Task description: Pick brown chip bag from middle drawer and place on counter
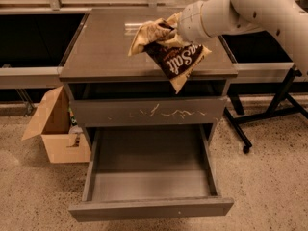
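The brown chip bag (175, 57) hangs crumpled in the air over the right front part of the counter (101, 42), its lower tip dipping past the counter's front edge. My gripper (166, 32) is shut on the bag's upper part and is mostly hidden behind it, at the end of the white arm (226, 13) that reaches in from the upper right. The middle drawer (151, 208) is pulled wide open below, and its grey floor (151, 177) is bare.
A grey drawer front with pale scratches (149, 112) sits closed just under the counter. A tan cardboard box (53, 126) stands on the speckled floor to the left of the cabinet. Black stand legs (267, 114) are at the right. Dark shelving runs behind.
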